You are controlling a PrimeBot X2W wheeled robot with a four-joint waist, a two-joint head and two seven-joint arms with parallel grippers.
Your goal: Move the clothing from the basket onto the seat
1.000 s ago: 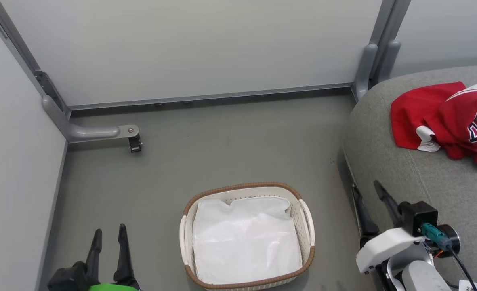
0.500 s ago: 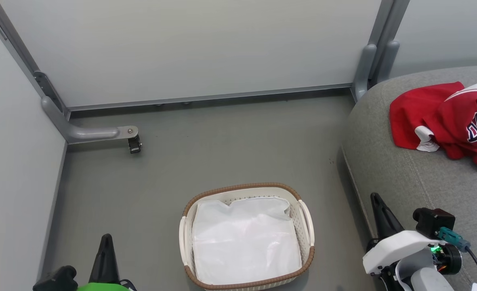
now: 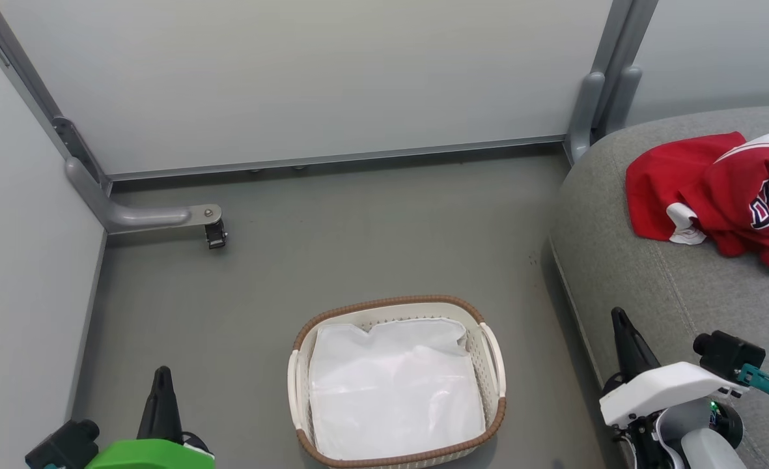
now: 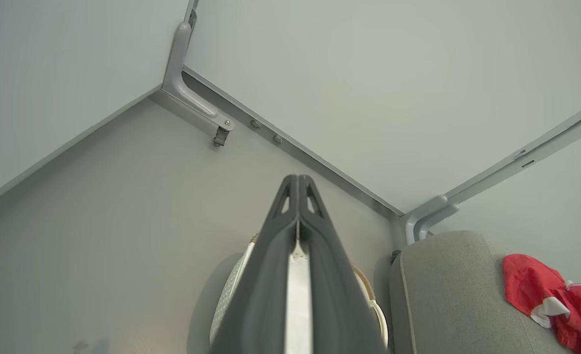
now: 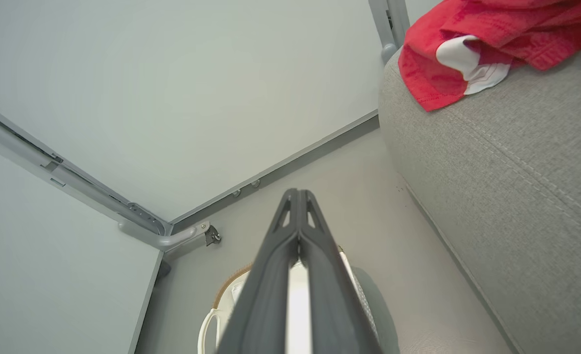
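The red clothing (image 3: 716, 192) with white trim and a dark blue logo lies bunched on the grey seat (image 3: 671, 286) at the right; it also appears as clothing (image 4: 551, 300) and clothing (image 5: 472, 44) in the wrist views. The cream basket (image 3: 495, 365) with a brown rim stands on the floor and holds just a white liner sheet (image 3: 394, 384). My left gripper (image 3: 161, 378) is shut with nothing in it, low at the left of the basket. My right gripper (image 3: 620, 319) is shut and empty beside the seat's front edge. Both wrist views show the jaws pressed together, gripper (image 4: 297, 179) and gripper (image 5: 297, 192).
Pale partition walls with grey metal frames close the space behind and to the left. A grey bracket foot with a caster (image 3: 215, 231) sticks out over the floor at the back left. Bare grey floor (image 3: 358, 241) lies between the basket and the walls.
Both grippers went from open to shut and shifted a little outward in the head view. The clothing, basket and liner stayed put.
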